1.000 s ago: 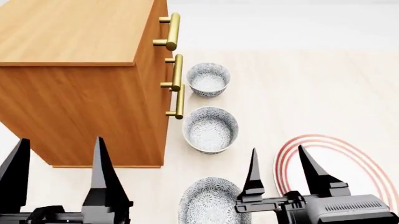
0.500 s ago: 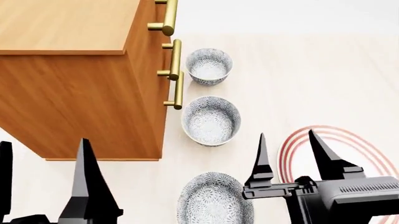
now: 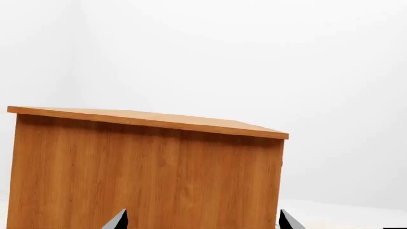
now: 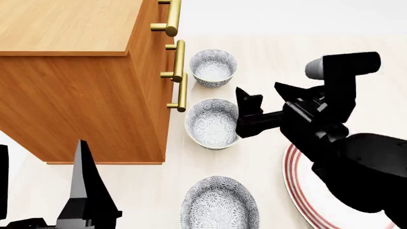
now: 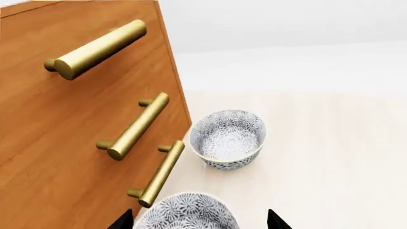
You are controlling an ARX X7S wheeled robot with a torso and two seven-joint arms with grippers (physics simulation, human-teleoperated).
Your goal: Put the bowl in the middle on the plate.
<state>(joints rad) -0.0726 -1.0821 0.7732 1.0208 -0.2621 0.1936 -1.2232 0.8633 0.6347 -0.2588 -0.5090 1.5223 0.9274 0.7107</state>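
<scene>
The bowl (image 4: 215, 123), middle one of three in a row, sits on the pale tabletop (image 4: 267, 167) just beside the cabinet (image 4: 76, 81), near its lowest brass handle (image 4: 180, 90). Untouched, upright, not yet lifted. Far bowl (image 4: 213, 67) and near bowl (image 4: 219, 202) flank it, each apart from it.

Change since half a second ago: the right gripper (image 4: 264, 102) has swung from low over the plate to a position at the middle bowl's right rim. The arm body now covers much of the plate (image 4: 294, 176); only its red-ringed left edge shows. In the right wrist view both fingertips sit at the frame's lower edge with the bowl's rim (image 5: 186, 212) between them, so the jaws are spread and empty, lined up on the target.

The left gripper (image 4: 41, 186) is parked low by the cabinet's front corner; only one dark finger shows fully in the head view. In the left wrist view two tips are wide apart, holding nothing. No clear change there.

Judgement: approach phase essentially done; next is descent over the rim and closure. Risk: the handle and cabinet face stand close on the bowl's far side, so there is little room for the outer finger.
</scene>
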